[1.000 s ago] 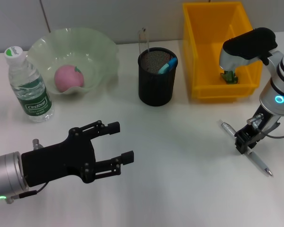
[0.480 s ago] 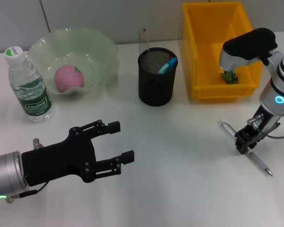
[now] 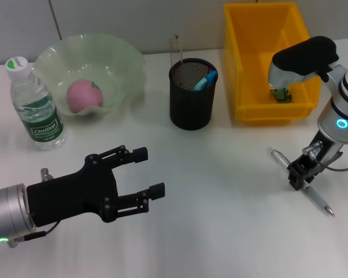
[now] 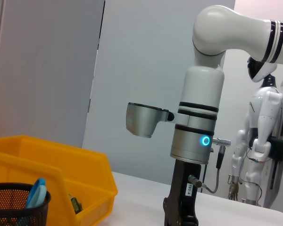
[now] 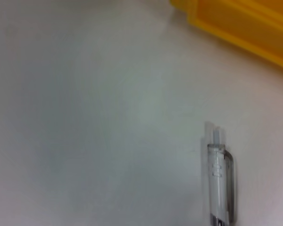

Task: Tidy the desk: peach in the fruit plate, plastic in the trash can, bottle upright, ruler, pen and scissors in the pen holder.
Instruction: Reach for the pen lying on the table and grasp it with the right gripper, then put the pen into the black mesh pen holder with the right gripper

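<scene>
The right gripper [image 3: 297, 175] is down on the white table [image 3: 220, 174], its fingers closed narrowly around the middle of the clear pen [image 3: 304, 190], which lies flat in front of the yellow bin [image 3: 265, 58]. The left gripper [image 3: 145, 174] hovers with fingers spread wide, holding nothing. The peach [image 3: 84, 95] sits in the green fruit plate [image 3: 90, 69], beside the upright water bottle [image 3: 36, 105]. The mesh pen holder [image 3: 191, 92] stands between plate and bin.

A white desk [image 3: 220, 231] stands before pale grey wall panels [image 4: 47, 70].
</scene>
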Available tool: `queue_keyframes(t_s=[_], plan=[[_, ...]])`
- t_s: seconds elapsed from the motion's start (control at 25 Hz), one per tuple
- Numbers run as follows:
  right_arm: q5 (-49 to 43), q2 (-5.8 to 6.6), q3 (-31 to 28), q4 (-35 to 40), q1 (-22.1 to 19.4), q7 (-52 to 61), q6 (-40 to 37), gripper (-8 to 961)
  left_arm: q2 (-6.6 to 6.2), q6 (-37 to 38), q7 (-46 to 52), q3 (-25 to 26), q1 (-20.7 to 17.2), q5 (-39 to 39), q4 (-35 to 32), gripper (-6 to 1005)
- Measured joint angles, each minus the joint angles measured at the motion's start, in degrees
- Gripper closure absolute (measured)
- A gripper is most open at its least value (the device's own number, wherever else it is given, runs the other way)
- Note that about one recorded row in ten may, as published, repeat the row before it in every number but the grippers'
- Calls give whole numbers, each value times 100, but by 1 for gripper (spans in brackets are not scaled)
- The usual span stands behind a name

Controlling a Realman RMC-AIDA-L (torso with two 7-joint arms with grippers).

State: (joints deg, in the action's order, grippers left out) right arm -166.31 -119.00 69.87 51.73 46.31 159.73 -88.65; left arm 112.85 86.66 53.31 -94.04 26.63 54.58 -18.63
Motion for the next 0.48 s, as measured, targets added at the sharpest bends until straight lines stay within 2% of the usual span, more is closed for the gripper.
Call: queue_keyframes(t_s=[0.28,0.48], plan=[[1,5,-9,-27,11,-42,19,728,0,0,3,7,0,0,0,200],[4,15,-36,-37,5,-87,24,778,0,0,4,27,0,0,0,200]])
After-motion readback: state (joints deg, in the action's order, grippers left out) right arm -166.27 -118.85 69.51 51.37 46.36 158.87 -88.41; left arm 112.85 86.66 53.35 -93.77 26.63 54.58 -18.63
